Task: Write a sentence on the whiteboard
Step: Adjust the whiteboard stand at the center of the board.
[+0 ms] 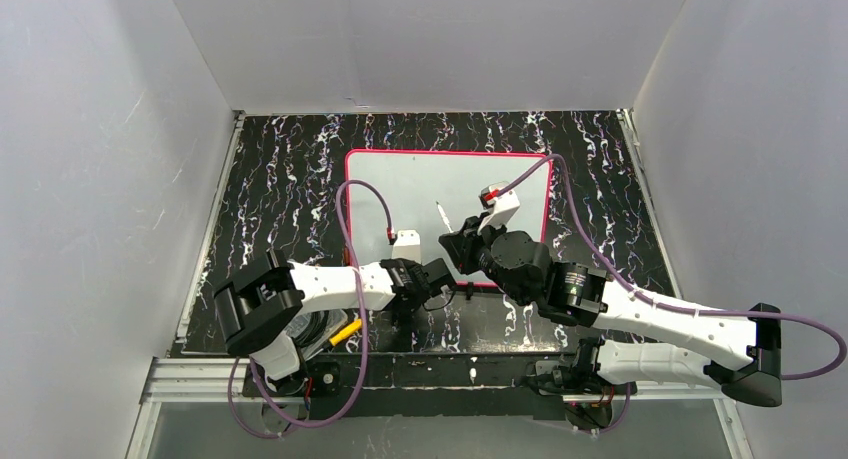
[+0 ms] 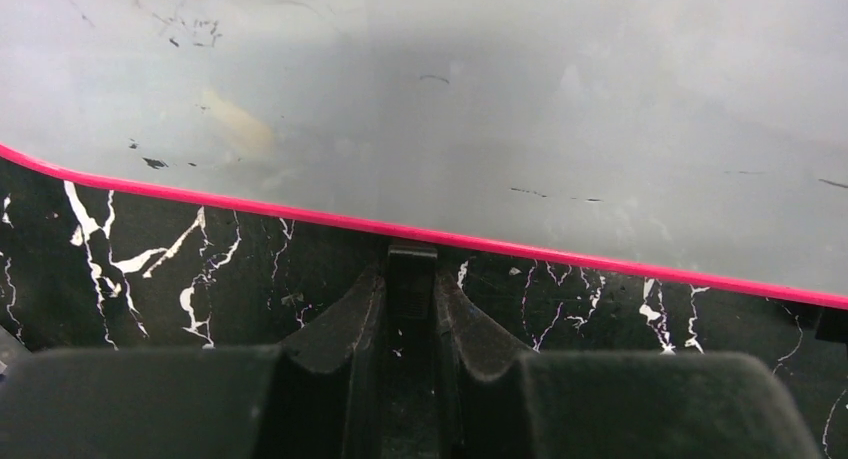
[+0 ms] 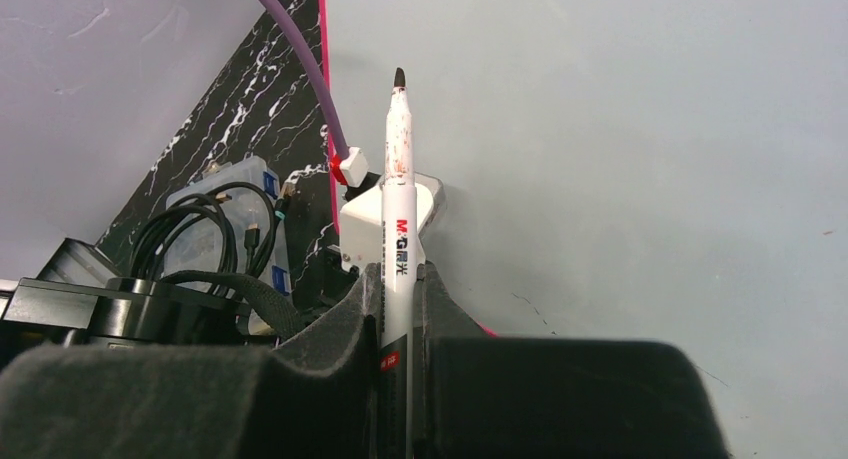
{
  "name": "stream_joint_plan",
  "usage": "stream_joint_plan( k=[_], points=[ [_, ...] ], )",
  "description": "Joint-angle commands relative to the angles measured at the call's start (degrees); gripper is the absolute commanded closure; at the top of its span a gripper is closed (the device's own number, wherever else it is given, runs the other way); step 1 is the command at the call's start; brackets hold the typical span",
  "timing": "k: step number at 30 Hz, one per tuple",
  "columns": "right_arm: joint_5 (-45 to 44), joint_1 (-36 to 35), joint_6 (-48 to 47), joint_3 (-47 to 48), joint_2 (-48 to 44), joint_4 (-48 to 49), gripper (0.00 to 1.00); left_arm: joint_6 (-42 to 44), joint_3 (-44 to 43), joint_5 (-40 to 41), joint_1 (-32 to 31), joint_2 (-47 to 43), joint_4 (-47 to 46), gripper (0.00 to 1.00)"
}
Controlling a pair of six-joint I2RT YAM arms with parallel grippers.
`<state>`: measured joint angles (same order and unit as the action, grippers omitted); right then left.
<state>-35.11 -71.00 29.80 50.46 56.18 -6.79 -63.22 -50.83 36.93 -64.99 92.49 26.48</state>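
A: Top external view, entry for you: the whiteboard (image 1: 420, 184) lies flat near the middle of the table (image 1: 290, 179). It is a rounded-corner rectangle with a thin pink-red frame. The table top is black with white marble veining.

B: Noted. How does your board face look close up?

A: Glossy, pale grey-white. The left wrist view shows scattered dark flecks and one yellowish smudge on it. The frame runs as a clean pink line just beyond the fingertips.

B: Right arm?

A: Your right arm folds out to the right, then doubles back left, with its wrist over the board's near part. The right gripper (image 3: 398, 279) is clamped tight on a marker (image 3: 398, 179). The marker has a white round barrel, reddish stains near the nose and a dark uncapped tip, and it points away from the gripper over the board. The tip is held well above the face.

B: Left side?

A: Your left arm lies low along the near edge, forearm pointing right. The left gripper (image 2: 411, 289) is at the board's near frame, about mid-length. Its matte black fingers (image 2: 350, 314) stand nearly together, with a slim gap between them. Something dark sits in that gap; whether it is gripped, I cannot tell. A purple cable (image 1: 365, 183) loops over the board's left part.
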Motion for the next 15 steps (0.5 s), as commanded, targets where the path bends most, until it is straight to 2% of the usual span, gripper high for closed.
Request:
stream_joint_plan(
  k=[1,8,12,15],
  points=[
    [-2.0,-0.3,0.4,0.4,-1.4,0.7,0.99,-2.7,-2.7,-0.4,-0.9,-0.2,-0.1,0.88],
    [-2.5,-0.2,0.5,0.1,-2.6,0.3,0.99,-2.9,-0.4,-5.0,-2.1,-4.2,-1.4,0.58],
    [-2.8,-0.3,0.5,0.2,-2.5,0.2,0.99,-2.6,1.0,-8.1,-2.6,-7.5,-1.7,0.53],
    [-2.7,-0.3,0.3,0.6,-2.4,-0.2,0.99,-0.7,2.3,-9.9,-2.7,-11.8,-1.7,0.46]
  ],
)
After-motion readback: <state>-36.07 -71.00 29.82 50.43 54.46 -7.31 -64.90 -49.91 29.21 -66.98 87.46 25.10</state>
